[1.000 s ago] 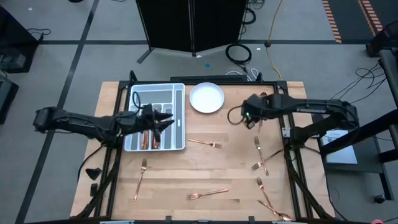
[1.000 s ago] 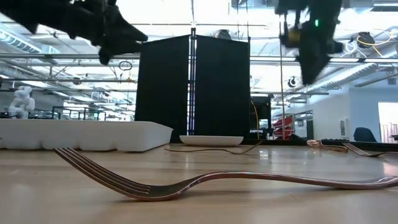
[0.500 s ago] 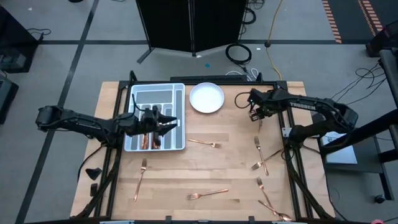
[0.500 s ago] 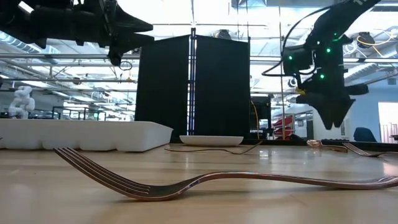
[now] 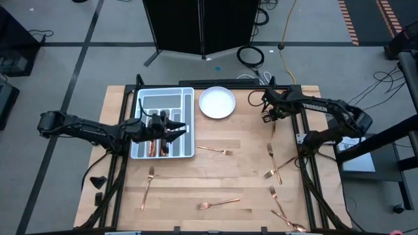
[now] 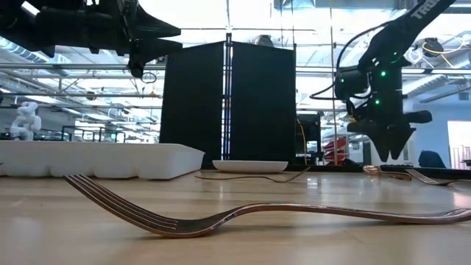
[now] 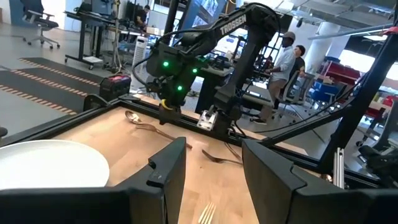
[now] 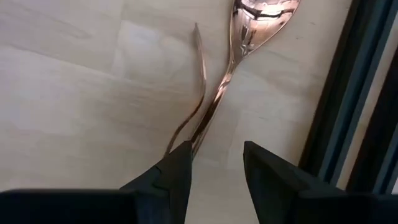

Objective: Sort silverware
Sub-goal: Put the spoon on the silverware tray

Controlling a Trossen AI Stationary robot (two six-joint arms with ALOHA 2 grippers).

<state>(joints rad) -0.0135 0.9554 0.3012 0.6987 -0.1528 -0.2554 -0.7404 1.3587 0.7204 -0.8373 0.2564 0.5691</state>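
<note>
Copper forks lie scattered over the wooden bench [image 5: 235, 176]: one fork [image 5: 215, 151] just right of the grey tray [image 5: 189, 124], one [image 5: 147, 188] near the left front, one [image 5: 218, 203] at the middle front, and several [image 5: 274, 164] along the right side. More copper pieces [image 5: 157, 145] already sit in the tray's near compartments; which kind they are I cannot tell. A white plate [image 5: 217, 102] stands just right of the tray's far end.

The left gripper [image 5: 179, 128] hangs above the tray's right part, fingers [image 7: 168, 171] parted with nothing between them. The right gripper [image 5: 269, 118] points down at the bench's far right edge, over a spoon [image 8: 249, 28] and a second slim piece [image 8: 198, 81] that lie together beside the dark frame rail [image 8: 339, 112]. Its fingers [image 8: 177, 168] are parted and empty, and they seem to hover just above the two handles without touching them. In the low view a fork [image 6: 243, 215] lies close to the camera, tines arched off the bench.
</note>
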